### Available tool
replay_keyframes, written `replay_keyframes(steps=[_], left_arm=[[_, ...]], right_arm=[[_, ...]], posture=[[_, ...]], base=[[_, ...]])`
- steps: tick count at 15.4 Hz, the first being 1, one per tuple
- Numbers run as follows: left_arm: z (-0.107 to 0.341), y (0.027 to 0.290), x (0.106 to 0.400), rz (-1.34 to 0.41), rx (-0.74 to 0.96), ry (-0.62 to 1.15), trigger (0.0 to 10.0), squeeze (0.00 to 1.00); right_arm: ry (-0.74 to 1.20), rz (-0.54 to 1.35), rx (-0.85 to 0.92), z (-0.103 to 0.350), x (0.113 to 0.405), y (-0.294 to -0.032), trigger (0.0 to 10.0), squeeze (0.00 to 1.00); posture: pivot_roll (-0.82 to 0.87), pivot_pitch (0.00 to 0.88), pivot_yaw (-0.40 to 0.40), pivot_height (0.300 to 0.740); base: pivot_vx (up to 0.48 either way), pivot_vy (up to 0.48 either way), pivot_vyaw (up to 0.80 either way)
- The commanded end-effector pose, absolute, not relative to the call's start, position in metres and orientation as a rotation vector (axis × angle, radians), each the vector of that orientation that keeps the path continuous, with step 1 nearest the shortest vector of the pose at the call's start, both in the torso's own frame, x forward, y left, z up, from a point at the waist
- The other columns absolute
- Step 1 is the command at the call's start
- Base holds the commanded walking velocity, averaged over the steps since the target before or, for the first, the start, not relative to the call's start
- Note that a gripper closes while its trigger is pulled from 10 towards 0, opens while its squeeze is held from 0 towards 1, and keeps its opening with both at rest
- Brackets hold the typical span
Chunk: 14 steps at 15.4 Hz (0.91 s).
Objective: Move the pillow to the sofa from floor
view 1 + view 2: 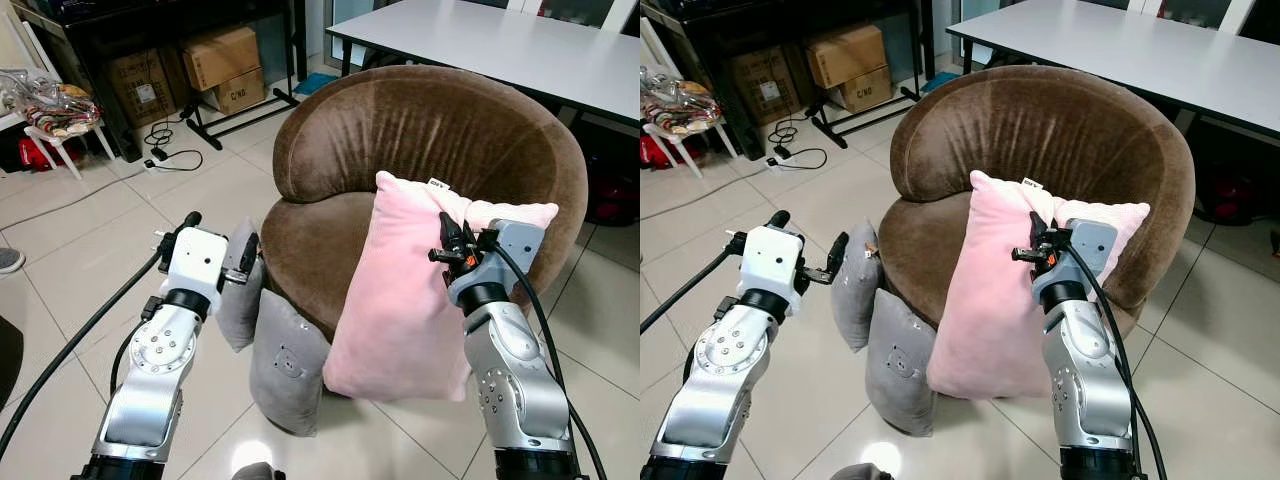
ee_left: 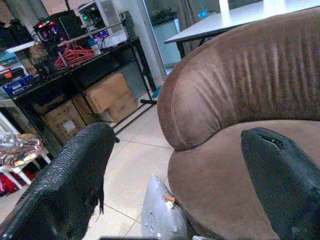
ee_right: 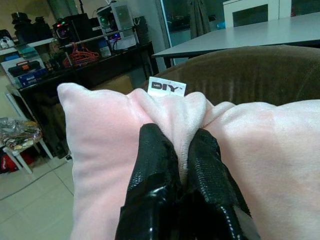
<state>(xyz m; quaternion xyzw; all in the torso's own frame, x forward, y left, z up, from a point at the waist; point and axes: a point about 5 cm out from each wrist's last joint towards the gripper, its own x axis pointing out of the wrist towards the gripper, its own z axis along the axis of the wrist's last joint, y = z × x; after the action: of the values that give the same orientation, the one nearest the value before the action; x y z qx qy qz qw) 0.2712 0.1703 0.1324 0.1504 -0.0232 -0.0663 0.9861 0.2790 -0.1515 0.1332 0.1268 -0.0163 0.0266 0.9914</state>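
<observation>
Nearest to the camera are the two silver arms. The right gripper (image 3: 180,150) has its two black fingers (image 3: 155,170) pressed together on a fold at the top edge of the pink pillow (image 1: 400,300), just under a small white label (image 3: 167,86) with printed letters. The pillow hangs upright from this grip, its lower edge close to the tiled floor (image 1: 80,250), and it covers the front of the brown velvet sofa (image 1: 430,130), leaning against the seat. The left gripper (image 2: 175,165) is spread wide, holding nothing, and hovers above the top of a grey cushion (image 1: 240,300). This cushion stands against the sofa's left front side; a second grey cushion (image 1: 288,365), with a faint bear face on it, stands on the floor just beside it. Behind the sofa is a grey table (image 1: 520,45). Farther to the left, cardboard boxes (image 1: 222,60) are under a dark shelf, with black cables (image 1: 165,145) on the floor near them.
</observation>
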Motion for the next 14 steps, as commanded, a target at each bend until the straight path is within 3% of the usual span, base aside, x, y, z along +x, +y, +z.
replay_keyframes(steps=[1, 6, 14], left_arm=[[0.1347, 0.1721, 0.2716, -0.131, 0.283, -0.06, 10.0, 0.0], [0.135, 0.1725, 0.2707, -0.136, 0.268, -0.062, 10.0, 0.0], [0.1346, 0.1719, 0.2719, -0.145, 0.26, -0.06, 10.0, 0.0]], right_arm=[[-0.077, 0.086, 0.247, 0.1428, 0.284, -0.1452, 10.0, 0.0], [-0.067, 0.108, 0.232, 0.1417, 0.284, -0.1414, 10.0, 0.0], [-0.068, 0.092, 0.237, 0.1405, 0.2841, -0.1438, 10.0, 0.0]], posture=[[-0.01, 0.0, 0.024, 0.74], [-0.01, 0.0, 0.022, 0.74], [-0.01, 0.0, 0.027, 0.74]], base=[[0.0, 0.0, 0.0], [0.124, 0.0, -0.09], [0.42, 0.0, -0.8]])
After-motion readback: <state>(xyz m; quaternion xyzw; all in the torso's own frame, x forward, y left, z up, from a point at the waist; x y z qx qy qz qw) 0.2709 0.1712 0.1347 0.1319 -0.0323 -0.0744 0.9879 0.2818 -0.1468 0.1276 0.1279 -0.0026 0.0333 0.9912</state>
